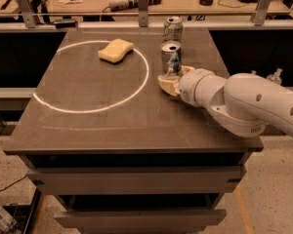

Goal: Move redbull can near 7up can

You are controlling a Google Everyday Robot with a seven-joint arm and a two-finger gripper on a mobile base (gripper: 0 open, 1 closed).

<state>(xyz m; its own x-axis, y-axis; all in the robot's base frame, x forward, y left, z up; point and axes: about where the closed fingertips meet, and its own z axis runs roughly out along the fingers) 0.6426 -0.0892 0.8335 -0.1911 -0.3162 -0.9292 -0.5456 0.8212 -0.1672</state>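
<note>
Standing upright toward the far right of the desk (pixel 112 130), the redbull can (pixel 171 57) is slim, blue and silver with a silver top, just in front of the wider white-and-green 7up can (pixel 173 29). The gripper (pixel 175 78) sits at its base, cream jaws closed around it. Two cans and one yellow sponge (pixel 116 50) are on the desk, the sponge inside a white circle (pixel 88 112).

Nothing legible anywhere: only blurred blue-and-silver print on the redbull can (pixel 171 57) right of centre, only vague green marks on the 7up can (pixel 173 29) near it toward the top edge, and no lettering on the gripper (pixel 176 78) clasping the redbull can's base from the right.
</note>
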